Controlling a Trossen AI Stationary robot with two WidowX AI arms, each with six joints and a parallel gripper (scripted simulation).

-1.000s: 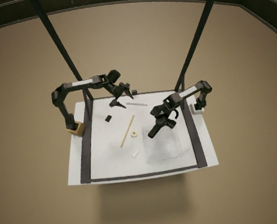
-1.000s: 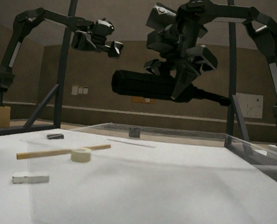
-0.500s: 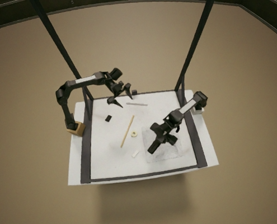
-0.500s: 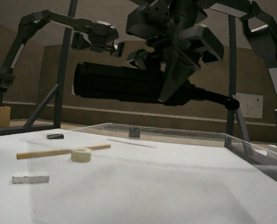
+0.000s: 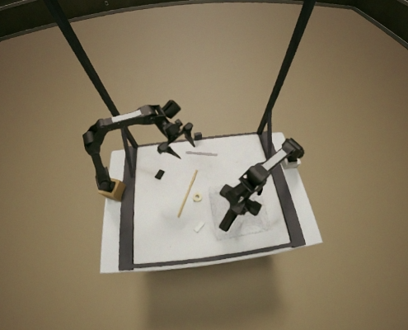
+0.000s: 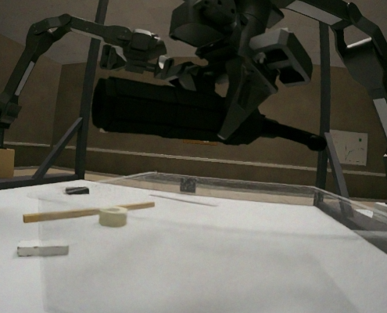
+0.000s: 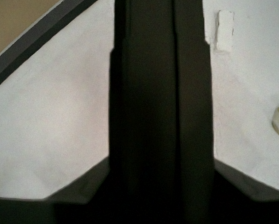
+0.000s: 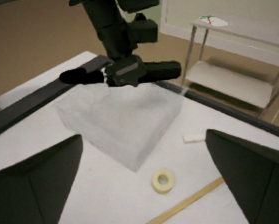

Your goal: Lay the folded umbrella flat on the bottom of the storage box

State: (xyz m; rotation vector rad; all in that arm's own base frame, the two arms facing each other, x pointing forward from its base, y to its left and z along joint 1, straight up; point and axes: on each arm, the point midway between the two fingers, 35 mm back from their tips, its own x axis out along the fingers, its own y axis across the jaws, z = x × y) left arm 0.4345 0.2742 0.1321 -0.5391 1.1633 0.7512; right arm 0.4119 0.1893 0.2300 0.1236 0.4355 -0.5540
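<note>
The folded black umbrella [image 5: 231,214] hangs in the air over the clear storage box [image 5: 239,216], roughly level and well above the rim in the exterior view [image 6: 169,111]. My left gripper [image 6: 241,106] is shut on the umbrella near its handle end. The umbrella fills the middle of the left wrist view [image 7: 161,100]. The right wrist view shows the umbrella [image 8: 121,74] held above the box [image 8: 121,120], which is empty. My right gripper [image 5: 182,145] is open and empty, raised near the table's far edge, apart from the umbrella.
On the table beside the box lie a wooden stick [image 5: 187,193], a tape roll [image 5: 197,200] and a white block [image 5: 199,226]. A small black block [image 5: 159,174], a grey strip [image 5: 201,153] and a dark cube [image 5: 198,135] lie farther back.
</note>
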